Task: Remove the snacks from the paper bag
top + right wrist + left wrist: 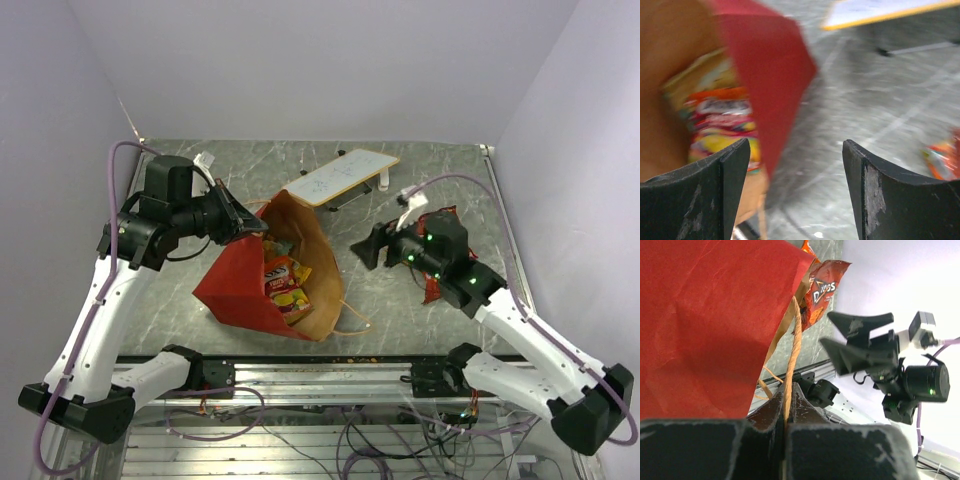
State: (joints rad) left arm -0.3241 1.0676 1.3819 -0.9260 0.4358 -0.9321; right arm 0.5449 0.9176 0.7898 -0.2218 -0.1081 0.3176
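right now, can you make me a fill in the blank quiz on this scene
The left end effector is shut on the paper bag's string ____.
The right end effector is ____ and empty.
The Doritos packet lies ____ the bag.
Other snacks lie ____ the bag.
Missing: handle; open; outside; inside.

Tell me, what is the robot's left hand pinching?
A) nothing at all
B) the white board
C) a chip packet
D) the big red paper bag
D: in the left wrist view, the left gripper is closed on the string handle of the paper bag.
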